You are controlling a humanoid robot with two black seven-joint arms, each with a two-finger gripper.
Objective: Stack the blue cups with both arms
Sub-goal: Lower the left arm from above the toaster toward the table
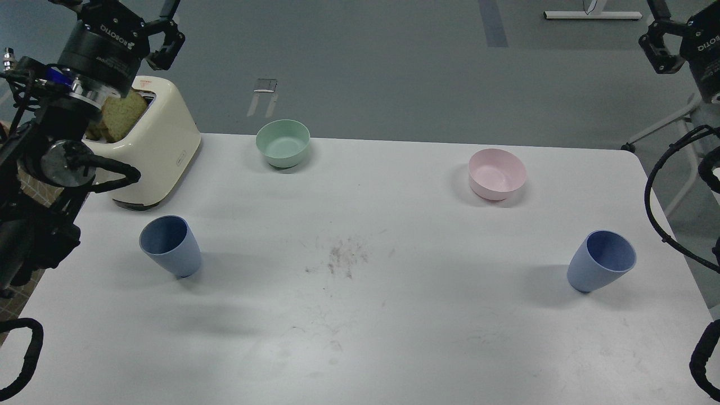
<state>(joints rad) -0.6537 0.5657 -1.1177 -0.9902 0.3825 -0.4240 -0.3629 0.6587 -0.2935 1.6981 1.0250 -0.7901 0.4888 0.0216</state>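
On the table both blue cups, left cup (170, 246) and right cup (602, 261), sit untouched well apart, left gripper (147, 35) spread, right gripper (664, 48) jaws unclear, so you reach down first.

left arm (50, 163): black jointed housings, a silver ring and a blue band below the wrist, white "robotiq" lettering on the black gripper (121, 25) body, loose black cables looping beside a round grey joint cap. right arm (703, 62): black, partly cut off by the frame edge, white lettering on the gripper (666, 48) body, thick black cable (652, 197) hanging in loops.
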